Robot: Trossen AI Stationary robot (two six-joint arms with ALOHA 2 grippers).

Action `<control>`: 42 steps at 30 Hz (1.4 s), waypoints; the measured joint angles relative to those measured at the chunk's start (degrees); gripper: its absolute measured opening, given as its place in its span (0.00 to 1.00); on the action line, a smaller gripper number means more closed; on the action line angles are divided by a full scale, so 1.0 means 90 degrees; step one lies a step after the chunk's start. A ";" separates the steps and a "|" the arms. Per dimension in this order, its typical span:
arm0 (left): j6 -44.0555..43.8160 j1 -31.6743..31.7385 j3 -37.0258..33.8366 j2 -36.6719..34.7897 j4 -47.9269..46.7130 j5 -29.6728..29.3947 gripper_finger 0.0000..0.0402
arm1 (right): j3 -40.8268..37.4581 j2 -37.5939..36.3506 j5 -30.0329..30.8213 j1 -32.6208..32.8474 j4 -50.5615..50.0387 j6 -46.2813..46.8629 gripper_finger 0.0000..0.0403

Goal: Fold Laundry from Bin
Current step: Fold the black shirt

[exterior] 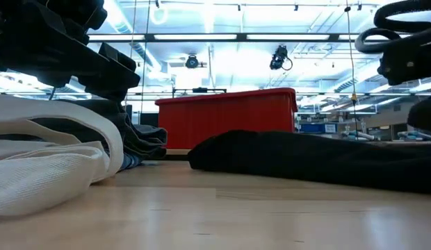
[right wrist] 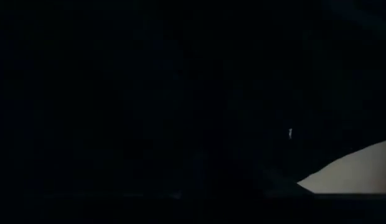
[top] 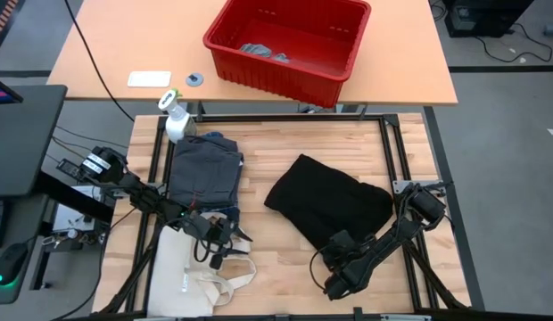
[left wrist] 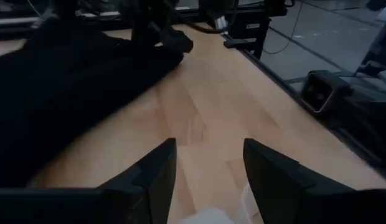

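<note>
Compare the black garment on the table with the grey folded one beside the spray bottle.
The black garment lies flat and folded, set at an angle; the grey folded garment is a tidy rectangle squared to the table edge. The black garment covers more table than the grey one. The right gripper is at the black garment's near edge; the grey one has no gripper on it. Both lie on the wooden table, outside the red bin.

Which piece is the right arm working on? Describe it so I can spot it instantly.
On the wooden table, find the right gripper near the front edge. The black garment lies against it, mid-table. Unlike the folded grey piece to its left, it is plain black.
</note>
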 joint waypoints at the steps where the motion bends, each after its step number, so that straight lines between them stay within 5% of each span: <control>1: 0.0061 0.0018 0.0000 0.0000 -0.0003 -0.0119 0.47 | -0.0015 -0.0001 -0.0061 0.0000 -0.0019 -0.0028 0.18; 9: 0.0436 0.0983 0.0595 0.0002 -0.1334 -0.0910 0.47 | 0.0913 0.0000 -0.0241 0.0130 -0.1379 -0.0115 0.39; 15: 0.0924 0.1700 0.1198 0.0248 -0.2819 -0.0891 0.47 | 0.1724 -0.0007 0.0607 0.0319 -0.1808 -0.0061 0.47; 20: 0.1825 0.1917 0.1202 0.0786 -0.2626 -0.0750 0.53 | 0.1782 0.0000 0.1813 0.0449 -0.1581 -0.0132 0.49; 31: 0.2680 0.2109 0.1207 0.1668 -0.1410 -0.1158 0.78 | 0.1774 -0.0002 0.2279 0.0508 -0.0961 -0.0119 0.49; 37: 0.2692 0.2418 0.1271 0.1931 -0.1060 -0.1100 0.71 | 0.1760 -0.0002 0.2586 0.0476 -0.0626 -0.0520 0.49; 42: 0.2630 0.2594 0.1399 0.1923 -0.1045 -0.0645 0.50 | 0.1760 -0.0002 0.2556 0.0447 -0.0536 -0.0585 0.49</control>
